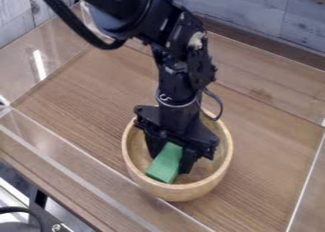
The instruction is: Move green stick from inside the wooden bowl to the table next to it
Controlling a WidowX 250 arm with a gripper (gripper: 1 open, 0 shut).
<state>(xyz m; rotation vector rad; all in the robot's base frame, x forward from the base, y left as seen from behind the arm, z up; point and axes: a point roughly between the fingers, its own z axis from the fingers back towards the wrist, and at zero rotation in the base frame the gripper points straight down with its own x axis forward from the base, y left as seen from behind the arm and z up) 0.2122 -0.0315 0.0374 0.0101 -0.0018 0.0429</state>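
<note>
Gripping the green stick [166, 164]: jaws are closed down on it, one black finger on each side of its upper end. Gripper [172, 150] points straight down into the wooden bowl [214, 175].

Stick position: inside the bowl, in the near-left half of the cavity. It sits tilted, upper end up between the fingers, lower end angled down toward the near-left inner wall. Lower end is at or near the bowl floor; can't tell whether it is touching or just clear of it. No part of the stick is over the rim.

Bowl: round, light tan, thick rim, sits on the table [95, 98] toward the near side, right of centre in the view. Far part of the rim is hidden behind the gripper body; near and right rim fully visible.

Arm [178, 65]: black, comes in from the upper left, wrist vertical above the bowl. A thin cable loops along its right side near the wrist.

Table: brown wood grain. Bare surface all around the bowl, widest on the left and far side. Clear acrylic walls [64, 150] border it; the near-left wall runs diagonally across the lower left corner, with reflections on it.

Grey plank wall [286, 22] in the background, top right.
</note>
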